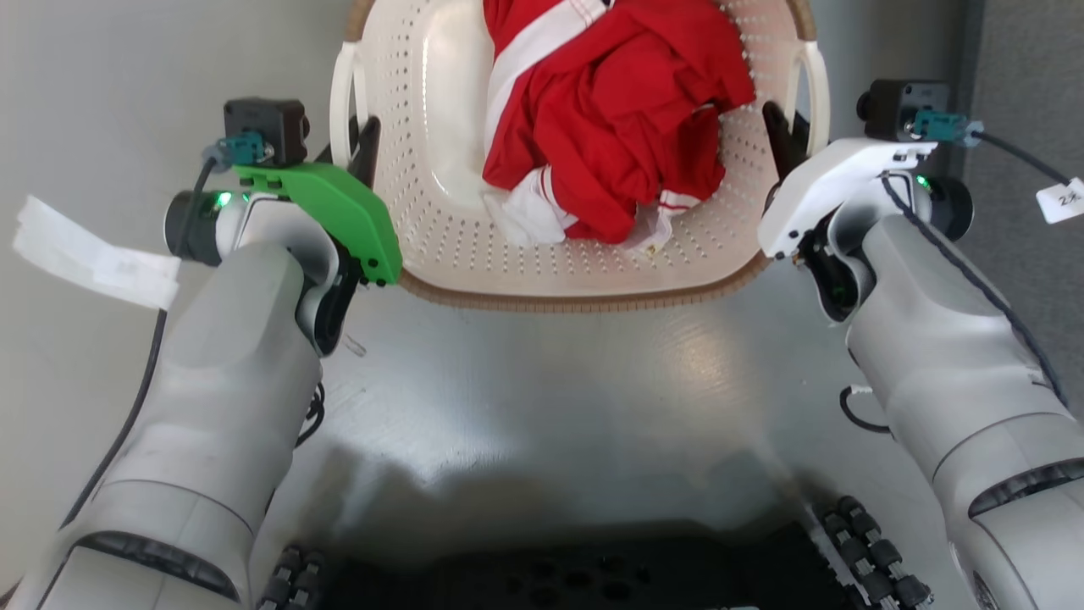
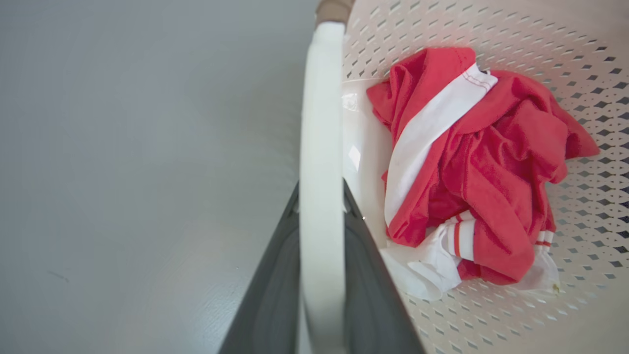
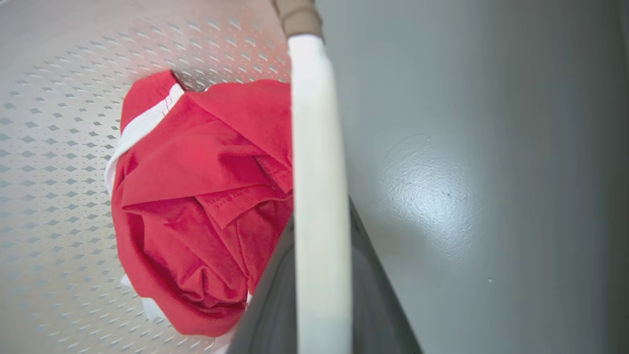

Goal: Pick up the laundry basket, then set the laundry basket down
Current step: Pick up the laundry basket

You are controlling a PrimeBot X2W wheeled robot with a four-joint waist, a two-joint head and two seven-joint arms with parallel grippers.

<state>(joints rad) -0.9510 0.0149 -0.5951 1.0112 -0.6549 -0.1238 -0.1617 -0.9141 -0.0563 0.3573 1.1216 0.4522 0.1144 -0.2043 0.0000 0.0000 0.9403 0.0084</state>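
The laundry basket (image 1: pixel 576 296), cream-white and perforated with a brown rim, sits at the top middle of the head view with a crumpled red and white garment (image 1: pixel 610 127) inside. My left gripper (image 1: pixel 360 140) is at the basket's left white handle (image 1: pixel 343 93). In the left wrist view, both dark fingers of the left gripper (image 2: pixel 320 189) press against the handle bar (image 2: pixel 322 123). My right gripper (image 1: pixel 783 131) is at the right handle (image 1: pixel 817 85). Seen from the right wrist, the right gripper (image 3: pixel 322 214) is shut on that bar (image 3: pixel 317 123). I cannot tell whether the basket touches the floor.
Glossy grey floor (image 1: pixel 542 398) lies under and around the basket. My dark wheeled base (image 1: pixel 576 576) fills the bottom edge. A white paper tag (image 1: pixel 93 254) hangs by the left arm and a small label (image 1: pixel 1063 201) by the right. A darker strip (image 1: pixel 1025 68) runs along the right.
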